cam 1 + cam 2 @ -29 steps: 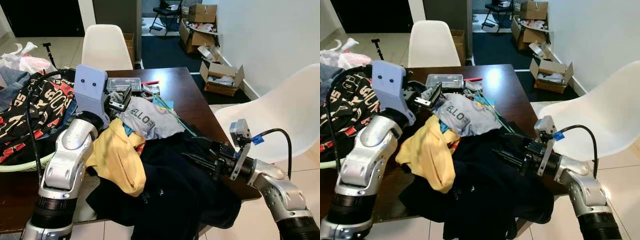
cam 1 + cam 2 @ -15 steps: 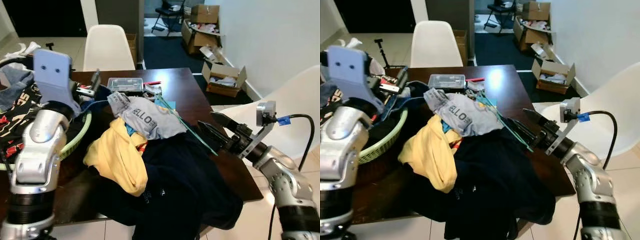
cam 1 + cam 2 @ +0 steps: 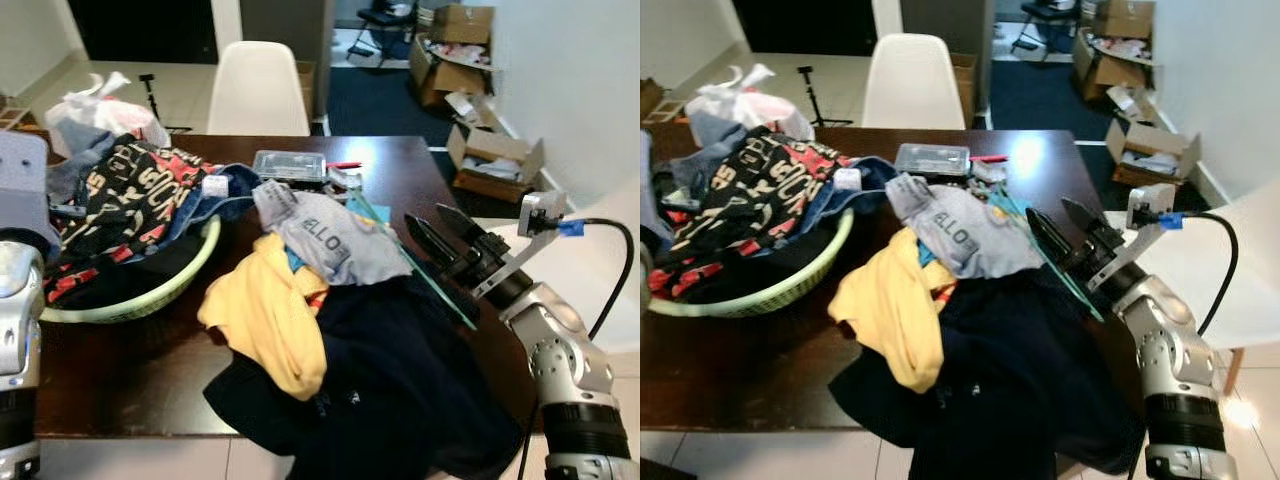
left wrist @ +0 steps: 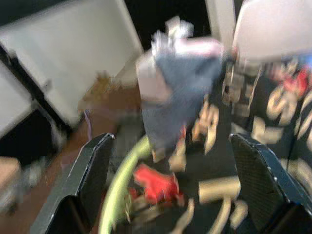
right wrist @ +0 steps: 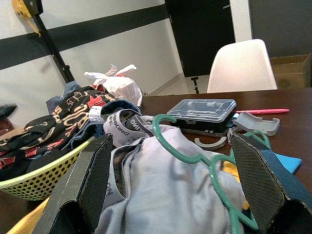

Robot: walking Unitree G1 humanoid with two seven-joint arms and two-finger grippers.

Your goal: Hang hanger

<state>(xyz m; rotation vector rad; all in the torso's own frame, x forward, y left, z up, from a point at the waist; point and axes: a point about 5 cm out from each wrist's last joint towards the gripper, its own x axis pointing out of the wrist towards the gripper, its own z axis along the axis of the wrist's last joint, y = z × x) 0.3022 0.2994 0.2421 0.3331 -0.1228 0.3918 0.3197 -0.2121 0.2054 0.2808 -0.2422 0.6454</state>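
A teal green hanger (image 5: 210, 165) lies on the dark table, its hook (image 5: 165, 127) lying on top of a grey T-shirt (image 3: 330, 235); one arm of the hanger (image 3: 440, 290) runs over the navy garment (image 3: 400, 390). My right gripper (image 3: 437, 226) hovers open just above that arm at the table's right side, and in the right wrist view the hanger lies between its spread fingers (image 5: 100, 180). My left arm (image 3: 18, 300) is at the far left. The left gripper (image 4: 171, 142) is open over the laundry basket (image 4: 119, 185), holding nothing.
A green basket (image 3: 190, 275) heaped with clothes sits on the table's left. A yellow garment (image 3: 270, 315) lies mid-table. A clear plastic box (image 3: 288, 165) and small clutter sit at the back. White chairs stand behind (image 3: 258, 90) and to the right (image 3: 1240, 260). Cardboard boxes (image 3: 490, 165) line the wall.
The camera has turned left. My left arm swung from the grey shirt out to the left over the basket. My right gripper, already at the hanger, rose a little.
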